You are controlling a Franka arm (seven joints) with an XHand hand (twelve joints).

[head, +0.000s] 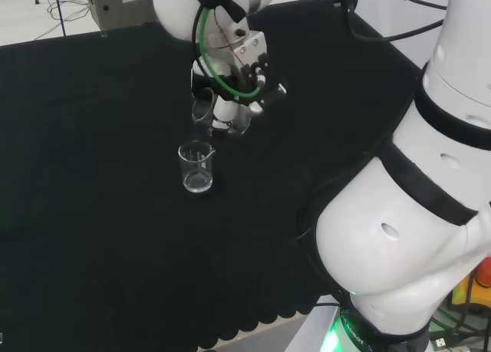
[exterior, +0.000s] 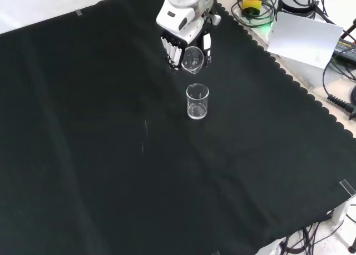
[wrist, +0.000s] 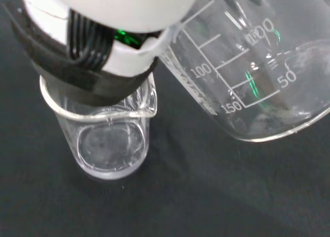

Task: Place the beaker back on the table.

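Toward the far side of the black cloth (exterior: 111,155) in the front view, I see the hand (exterior: 183,38) hanging above the bench with its fingers (exterior: 172,50) curled round a clear glass beaker (exterior: 192,59). The beaker is off the cloth and tipped hard over, its mouth turned toward the front camera and down. In the wrist view the held beaker (wrist: 258,77) lies close to the lens, its printed scale running at a slant along the wall, and I can make out nothing inside it.

Just nearer than the hand in the front view stands a second beaker (exterior: 197,101), upright on the cloth, spout toward the hand, apart from the held one. In the head view this second beaker (head: 196,166) sits to the left of and nearer than the hand (head: 244,83), with the tilted beaker (head: 204,106) just above and beyond it. From the wrist camera I look straight down into it (wrist: 105,139); it looks empty.
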